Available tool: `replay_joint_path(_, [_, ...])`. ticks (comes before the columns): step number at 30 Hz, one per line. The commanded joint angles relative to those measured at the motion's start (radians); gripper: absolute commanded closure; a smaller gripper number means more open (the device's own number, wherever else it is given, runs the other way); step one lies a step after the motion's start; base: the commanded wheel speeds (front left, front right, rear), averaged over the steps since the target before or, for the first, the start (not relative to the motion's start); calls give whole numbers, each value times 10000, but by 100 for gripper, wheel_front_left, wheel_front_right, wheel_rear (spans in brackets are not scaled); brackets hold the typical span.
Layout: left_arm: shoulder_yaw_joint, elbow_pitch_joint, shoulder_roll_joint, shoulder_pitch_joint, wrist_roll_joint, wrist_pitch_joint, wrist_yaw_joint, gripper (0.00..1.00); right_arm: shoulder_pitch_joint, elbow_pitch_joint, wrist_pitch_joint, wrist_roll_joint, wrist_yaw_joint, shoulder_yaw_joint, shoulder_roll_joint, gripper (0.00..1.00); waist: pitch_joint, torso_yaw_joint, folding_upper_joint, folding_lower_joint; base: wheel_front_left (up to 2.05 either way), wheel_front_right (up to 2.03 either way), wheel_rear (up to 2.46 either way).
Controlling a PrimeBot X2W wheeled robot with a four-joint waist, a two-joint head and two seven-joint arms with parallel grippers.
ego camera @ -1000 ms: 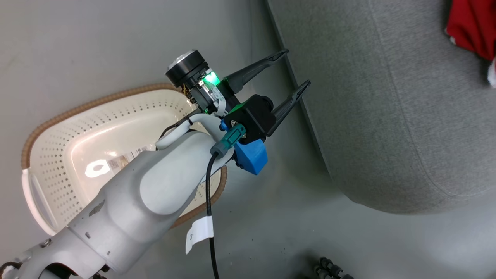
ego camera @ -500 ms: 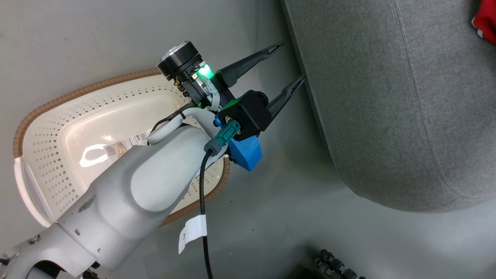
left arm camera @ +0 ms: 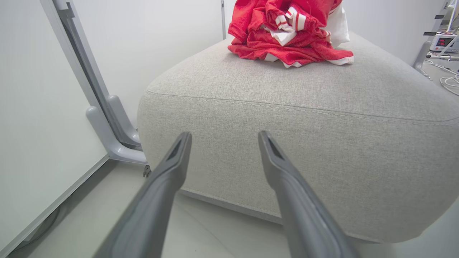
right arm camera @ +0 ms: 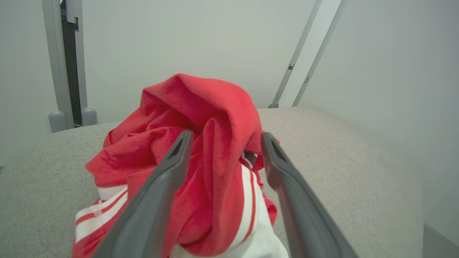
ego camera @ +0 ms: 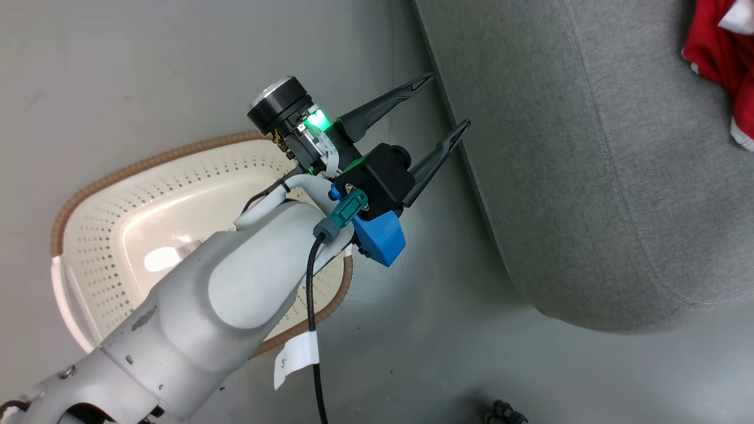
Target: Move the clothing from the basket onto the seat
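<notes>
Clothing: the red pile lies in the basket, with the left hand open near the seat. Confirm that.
Wrong. The clothing lies on the seat, not in the basket; the left wrist view shows it. The left hand is open near the seat.

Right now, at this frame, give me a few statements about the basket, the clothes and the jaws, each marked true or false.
1. The cream-white perforated plastic laundry basket holds red garments. False: what shows of its inside is bare.
2. The bright red fabric clothing with white striped trim lies on top of the large grey woven upholstered seat. True.
3. The left jaws are shut on cloth. False: they stand apart and empty, pointing at the seat's side.
4. The right jaws stand apart with red cloth between them. True.
5. The basket stands on the seat. False: it stands on the grey floor beside the seat.
</notes>
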Motion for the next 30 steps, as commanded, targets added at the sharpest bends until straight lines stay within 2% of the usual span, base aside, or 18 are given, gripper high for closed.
replay_joint_path(1, [139, 64, -94, 196, -126, -68, 103, 0, 469, -578, -37, -181, 1, 58, 83, 0, -604, 110, 0, 0, 0, 0, 0])
replay_joint_path(4, [293, 107, -167, 377, -270, -88, 163, 0, 789, -1132, -37, -249, 1, 159, 150, 0, -990, 185, 0, 0, 0, 0, 0])
replay_joint_path(8, [833, -150, -230, 863, -465, -93, 368, 0, 1311, -1945, -36, -383, 1, 836, 220, 0, -1815, 408, 0, 0, 0, 0, 0])
replay_joint_path(13, [1824, -566, -347, 1559, -578, -96, 686, 0, 1879, -2484, -34, -322, 1, 1714, 129, 0, -2739, 1027, 0, 0, 0, 0, 0])
replay_joint_path(22, [4053, -1166, -545, 2966, -368, -90, 1045, 0, 2445, -2181, -36, -234, 1, 3464, 457, 0, -4045, 2303, 0, 0, 0, 0, 0])
replay_joint_path(30, [5836, -1255, -836, 4284, 50, -89, 984, 0, 2912, -1621, -36, -54, 1, 4530, 900, 0, -4942, 3162, 0, 0, 0, 0, 0])
